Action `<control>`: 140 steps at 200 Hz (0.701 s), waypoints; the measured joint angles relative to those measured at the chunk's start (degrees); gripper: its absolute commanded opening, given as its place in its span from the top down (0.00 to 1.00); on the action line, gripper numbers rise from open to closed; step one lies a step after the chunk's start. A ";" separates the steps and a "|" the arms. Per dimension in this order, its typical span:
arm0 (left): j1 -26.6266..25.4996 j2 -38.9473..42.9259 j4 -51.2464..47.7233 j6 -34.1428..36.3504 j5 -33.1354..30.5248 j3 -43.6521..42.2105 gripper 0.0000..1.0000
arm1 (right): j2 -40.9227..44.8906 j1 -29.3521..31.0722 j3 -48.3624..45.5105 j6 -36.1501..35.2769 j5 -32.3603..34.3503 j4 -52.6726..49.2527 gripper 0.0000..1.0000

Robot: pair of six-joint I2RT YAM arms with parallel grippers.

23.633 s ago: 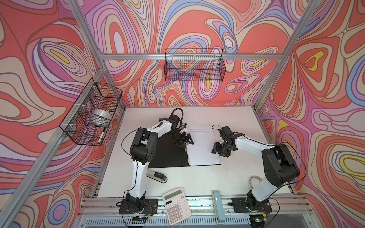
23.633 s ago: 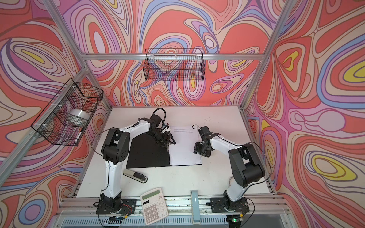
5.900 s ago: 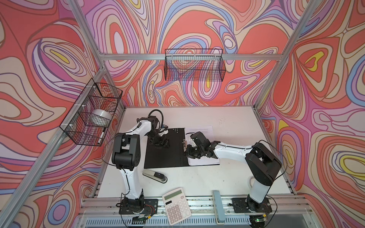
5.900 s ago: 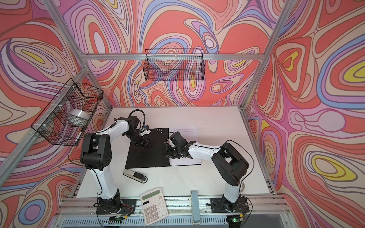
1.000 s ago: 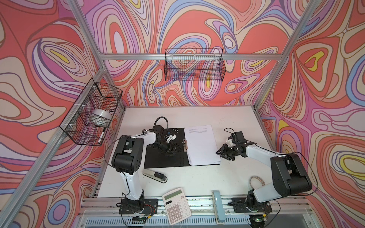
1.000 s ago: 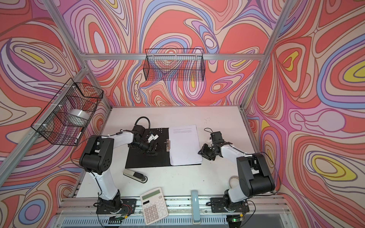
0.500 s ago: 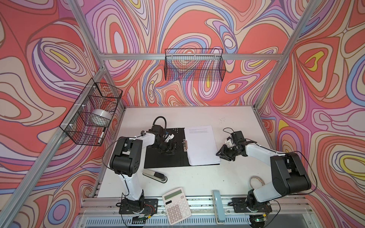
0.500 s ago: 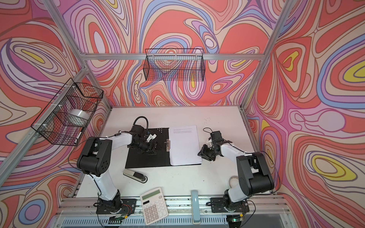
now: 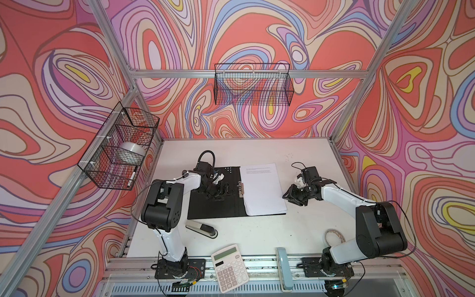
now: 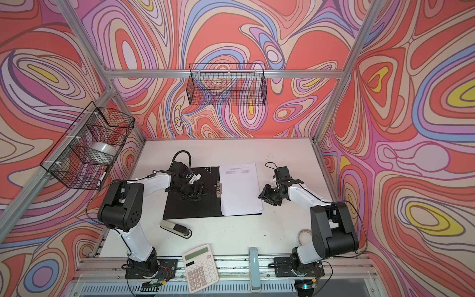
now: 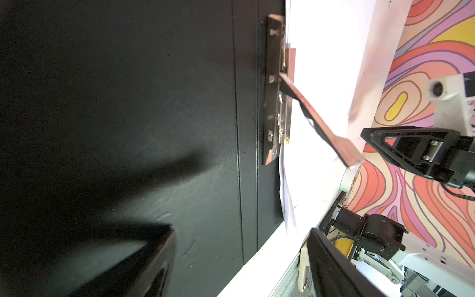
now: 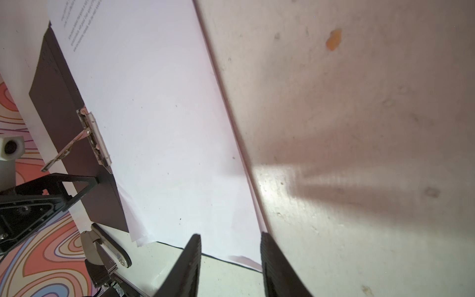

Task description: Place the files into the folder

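Inside the swirl-patterned enclosure, the white desk carries the folder, which lies open and flat, black side up. The files lie stacked on the leaf beyond the spine from the left pincer, their inner edge at the spine clip. We note that the clip lever stands raised. The left pincer hovers low over the bare leaf, jaws wide apart and empty. The clip lies just ahead of its fingertips, with its long axis along the spine and across the line of reach. The right pincer, partly open and holding nothing, sits just off the outer edge of the files, with the whole stack between it and the clip. We judge the left arm the nearer one for pressing the lever down.
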State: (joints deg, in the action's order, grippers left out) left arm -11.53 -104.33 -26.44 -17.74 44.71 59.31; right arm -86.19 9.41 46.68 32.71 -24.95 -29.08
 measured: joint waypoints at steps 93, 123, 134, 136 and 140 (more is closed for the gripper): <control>1.03 -1.27 2.12 -3.06 3.08 -0.28 0.19 | -4.09 0.02 -1.70 0.61 -2.60 1.46 0.59; 1.53 -2.27 2.38 -3.85 4.96 0.04 0.19 | -4.48 0.00 -1.73 0.61 -3.98 1.51 0.59; 1.55 -2.86 2.67 -4.04 5.84 0.35 0.19 | -4.72 0.00 -1.73 0.61 -4.76 1.60 0.59; 1.55 -2.97 2.71 -4.07 5.99 0.39 0.19 | -4.74 0.02 -1.73 0.61 -4.87 1.60 0.59; 1.55 -3.19 2.82 -4.20 6.34 0.50 0.19 | -4.83 0.02 -1.73 0.61 -5.16 1.60 0.59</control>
State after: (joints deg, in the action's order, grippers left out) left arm -9.98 -107.53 -23.62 -21.93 51.05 59.81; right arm -91.02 9.43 44.95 33.32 -30.11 -27.49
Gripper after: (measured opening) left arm 0.807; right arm 0.411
